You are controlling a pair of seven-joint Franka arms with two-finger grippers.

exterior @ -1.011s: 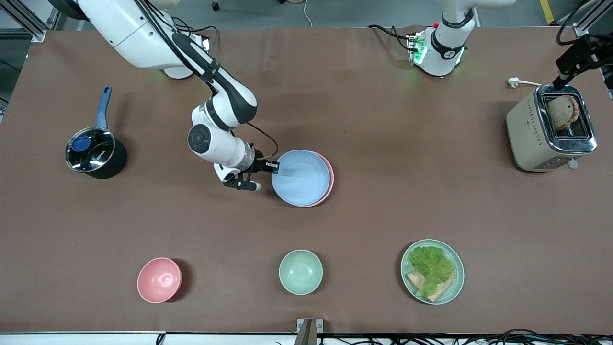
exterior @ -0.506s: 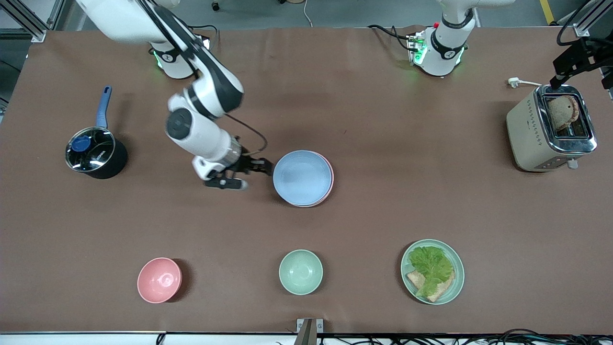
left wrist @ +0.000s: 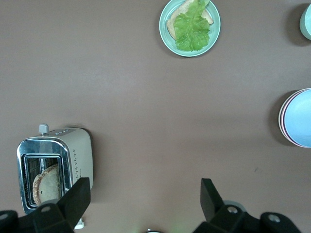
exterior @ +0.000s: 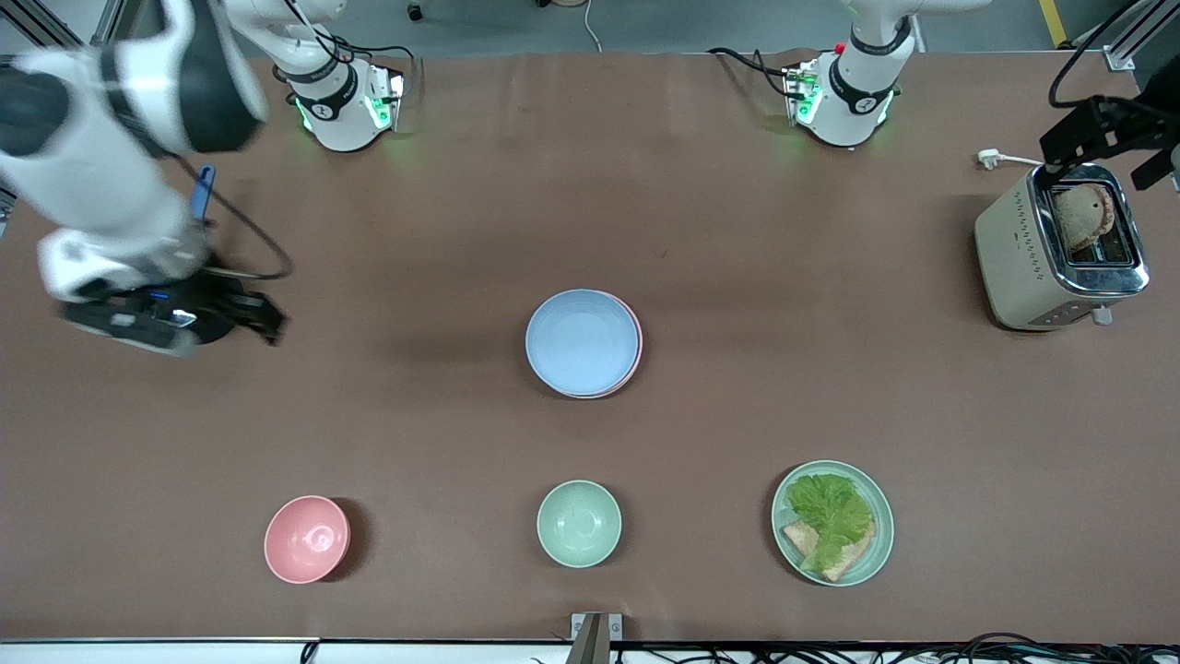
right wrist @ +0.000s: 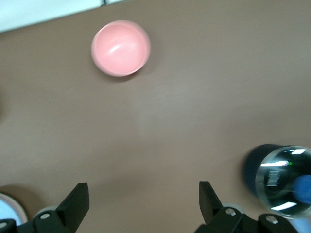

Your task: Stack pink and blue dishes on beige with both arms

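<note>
While the blue plate lies on top of the pink plate at the middle of the surface, with only a thin pink crescent showing at its rim toward the left arm's end, the right gripper hangs well apart from the stack, up over the right arm's end of the surface beside the black saucepan. No beige plate can be made out under the pair. The right arm bends high and outward from its base, its gripper pointing nearly straight down. Its fingers stand wide apart and hold nothing, touching nothing. The left gripper hangs over the toaster at the left arm's end, jaws spread wide and empty, the arm waiting there. Nearer the front camera sit a pink bowl, a mint-green bowl and a green plate of lettuce.
</note>
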